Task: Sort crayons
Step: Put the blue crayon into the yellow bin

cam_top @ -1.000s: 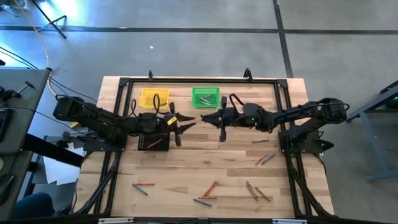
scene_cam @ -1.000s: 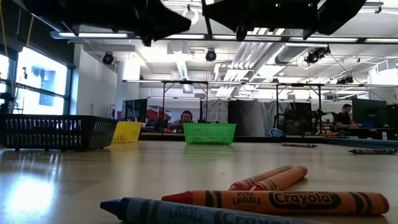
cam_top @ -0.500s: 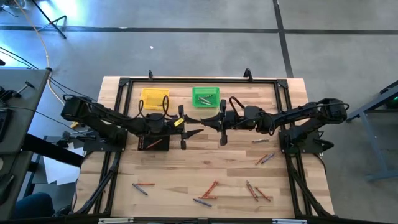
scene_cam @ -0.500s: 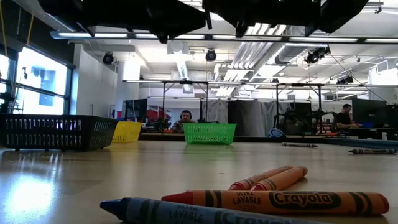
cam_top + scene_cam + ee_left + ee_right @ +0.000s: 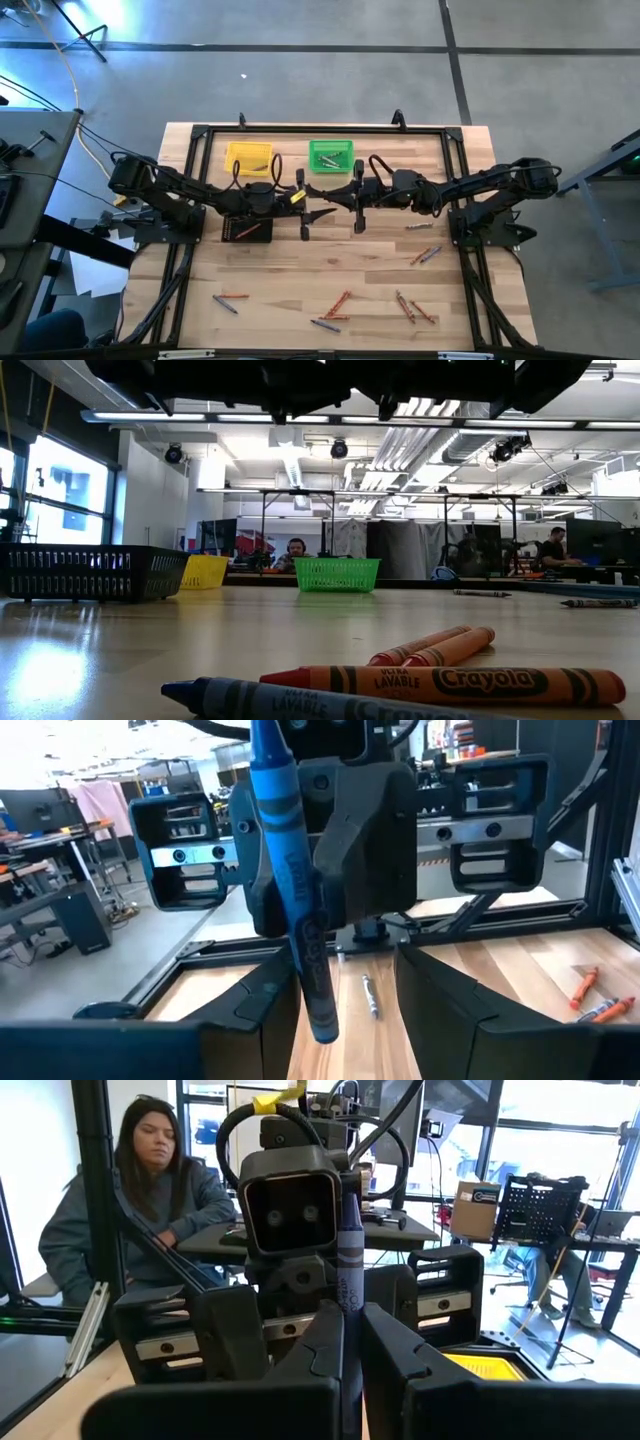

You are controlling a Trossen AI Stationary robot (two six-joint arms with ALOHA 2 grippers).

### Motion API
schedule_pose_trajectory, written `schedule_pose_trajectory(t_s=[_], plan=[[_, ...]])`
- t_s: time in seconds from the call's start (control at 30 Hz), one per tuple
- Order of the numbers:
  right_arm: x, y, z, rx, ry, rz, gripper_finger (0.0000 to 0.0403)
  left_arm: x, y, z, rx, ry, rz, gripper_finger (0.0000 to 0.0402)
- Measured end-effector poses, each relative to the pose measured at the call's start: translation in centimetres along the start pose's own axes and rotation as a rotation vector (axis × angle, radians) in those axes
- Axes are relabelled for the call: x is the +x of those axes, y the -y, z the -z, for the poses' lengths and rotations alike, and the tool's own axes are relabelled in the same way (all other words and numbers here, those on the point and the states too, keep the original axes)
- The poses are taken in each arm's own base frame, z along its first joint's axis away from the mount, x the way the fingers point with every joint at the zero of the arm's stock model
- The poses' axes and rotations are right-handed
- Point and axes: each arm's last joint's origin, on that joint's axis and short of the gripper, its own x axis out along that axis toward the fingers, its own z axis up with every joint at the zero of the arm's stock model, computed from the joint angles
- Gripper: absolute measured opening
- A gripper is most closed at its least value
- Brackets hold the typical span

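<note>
My right gripper (image 5: 337,197) is shut on a blue crayon (image 5: 297,890) over the table's middle, below the green bin. The crayon also shows in the right wrist view (image 5: 348,1250). My left gripper (image 5: 322,213) faces it from the left and is open. Its two fingers (image 5: 262,1015) stand on either side of the crayon's lower end (image 5: 322,1020); I cannot tell whether they touch it. Other crayons lie loose on the table at the right (image 5: 425,256) and near the front edge (image 5: 335,305), (image 5: 232,298), (image 5: 410,308). My right gripper pinches the blue crayon's wrapped shaft (image 5: 347,1295) between its two fingers. The fingers come level from the table's right side and lie across the crayon. The crayon stands about upright, lifted clear of the table, with its ends sticking out above and below the fingers.
A yellow bin (image 5: 248,157) and a green bin (image 5: 330,155) stand at the far edge; a black mesh bin (image 5: 246,228) sits under the left arm. Several crayons (image 5: 440,685) lie close before the low camera. A person (image 5: 150,1190) sits beyond the table.
My left gripper has gone toward the table's right edge, closing on my right gripper and the crayon it holds. Its fingers stay open.
</note>
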Motion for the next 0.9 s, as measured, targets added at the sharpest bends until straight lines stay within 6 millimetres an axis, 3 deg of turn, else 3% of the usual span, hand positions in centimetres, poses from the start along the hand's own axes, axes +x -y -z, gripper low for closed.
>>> schedule_pose_trajectory(t_s=[0.17, 0.4, 0.6, 0.77, 0.9], plan=[[0.0, 0.0, 0.0, 0.0, 0.0, 0.0, 0.0005, 0.0, -0.05, 0.08, -0.005, -0.011, -0.021, 0.0124], [0.0, -0.07, 0.03, -0.004, -0.003, -0.013, 0.0005, 0.0, -0.09, 0.09, -0.017, -0.013, -0.032, 0.0013], [0.0, -0.07, 0.2, 0.027, -0.021, -0.012, 0.0023, -0.01, -0.08, 0.16, -0.018, -0.02, -0.031, 0.0006], [0.0, 0.06, 0.37, 0.022, -0.038, 0.004, 0.0084, -0.03, -0.18, 0.24, -0.016, -0.035, -0.076, 0.0005], [-0.59, 0.31, -0.24, -0.006, -0.073, 0.076, 0.0133, -0.81, -0.92, 0.29, 0.019, -0.161, -0.227, 0.0004]])
